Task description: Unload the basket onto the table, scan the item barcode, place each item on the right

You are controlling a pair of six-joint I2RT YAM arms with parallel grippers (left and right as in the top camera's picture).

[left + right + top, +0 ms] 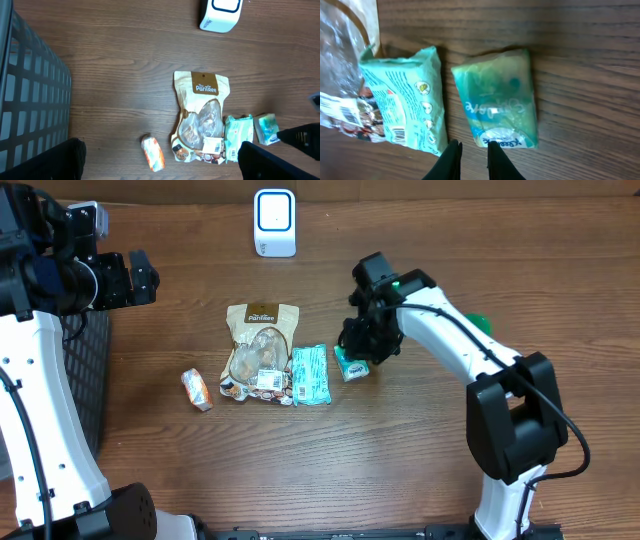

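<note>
place: mock shop checkout, prob. a test bench | evidence: white barcode scanner + packaged snacks on wood table under me, mesh basket by my left arm

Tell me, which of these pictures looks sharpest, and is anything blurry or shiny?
Overhead: evenly lit, sharp, soft shadows by the snack bag. Left wrist: sharp, the bag's name readable; the left gripper's fingers are dark blurs. Right wrist: the green packet looks slightly soft; glare on the bag's clear window.
</note>
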